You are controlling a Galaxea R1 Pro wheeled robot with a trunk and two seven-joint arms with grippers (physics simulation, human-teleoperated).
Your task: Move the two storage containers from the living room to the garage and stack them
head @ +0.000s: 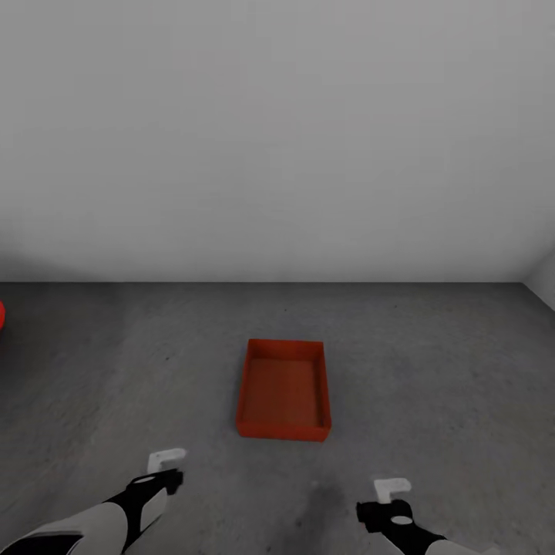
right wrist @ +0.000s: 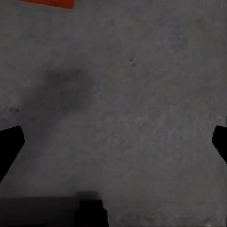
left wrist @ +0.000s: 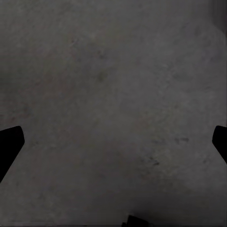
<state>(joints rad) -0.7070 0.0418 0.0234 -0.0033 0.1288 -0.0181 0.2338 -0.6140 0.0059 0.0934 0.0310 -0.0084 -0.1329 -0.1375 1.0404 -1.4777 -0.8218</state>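
1. Garage setting: plain white wall [head: 277, 139] at 12 o'clock, dark grey speckled concrete floor [head: 432, 370] below; sliver of a red car [head: 1, 314] at 9 o'clock.
2. Storage container [head: 283, 389] resting on the floor, dead ahead at 12 o'clock from the robot, between and beyond both arms, touching neither.
3. Appearance: orange-red, rectangular, lidless, shallow, thin plain walls, flat bare bottom, nothing inside; long axis running away from the camera. Corner of it also visible in the right wrist view [right wrist: 47, 3].
4. Handling, as a judgement: likely light and fairly stiff, though thin walls may flex under a squeeze; smooth faces probably slippery. Best held two-handed, one pincer on each long side wall at 3 and 9 o'clock, clamping over the rim near mid-length to avoid tilt.
5. Left pincer [head: 166, 460]: low over bare floor at 7 o'clock of the container, fingers [left wrist: 9, 144] spread wide apart, nothing between.
6. Right pincer [head: 391, 487]: at 5 o'clock of the container, fingers [right wrist: 9, 144] likewise spread apart, holding nothing.
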